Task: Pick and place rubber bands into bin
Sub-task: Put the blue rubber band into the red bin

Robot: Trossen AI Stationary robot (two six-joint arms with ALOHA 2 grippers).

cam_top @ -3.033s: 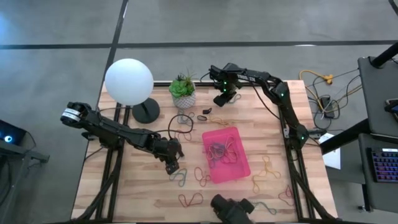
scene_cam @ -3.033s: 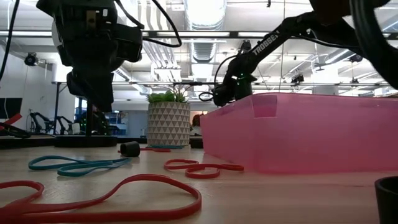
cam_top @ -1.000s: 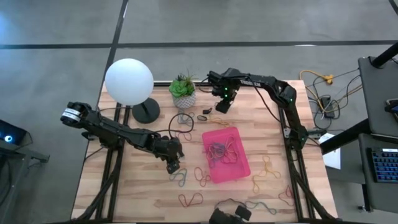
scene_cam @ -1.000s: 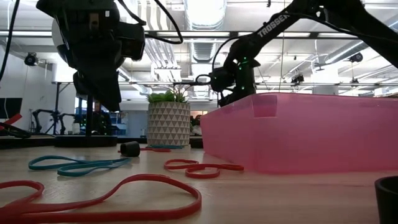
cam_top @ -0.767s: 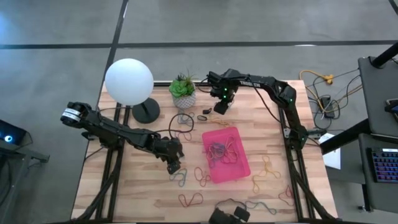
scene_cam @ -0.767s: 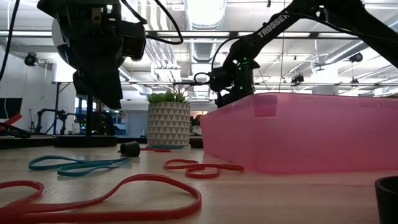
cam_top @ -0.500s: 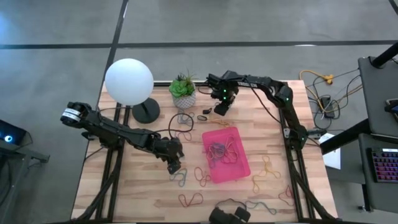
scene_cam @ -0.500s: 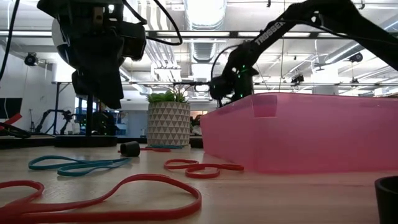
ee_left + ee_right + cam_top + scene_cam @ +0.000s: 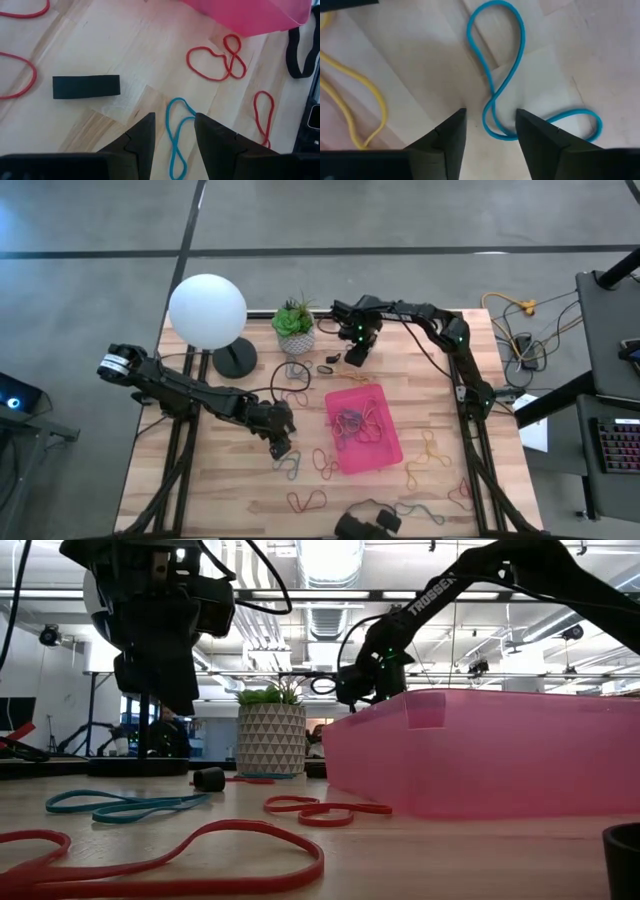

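Note:
The pink bin (image 9: 393,442) stands mid-table with several rubber bands (image 9: 352,422) lying in it. More bands lie loose on the wood around it. My right gripper (image 9: 353,358) points down beyond the bin's far side. It is open, and its fingers stand either side of the crossing of a twisted blue band (image 9: 492,75) that lies flat. My left gripper (image 9: 280,444) hangs open to the left of the bin, above another blue band (image 9: 176,131). A black band (image 9: 86,86) and red bands (image 9: 215,60) lie near it.
A plant pot (image 9: 295,332) and a white globe lamp (image 9: 207,310) stand at the far left. A yellow band (image 9: 350,90) lies beside my right gripper. Red and yellow bands (image 9: 425,455) are spread along the near half of the table. A dark object (image 9: 365,525) sits at the near edge.
My right gripper has stayed low over the table beyond the bin's far side, drifting a little toward the near edge.

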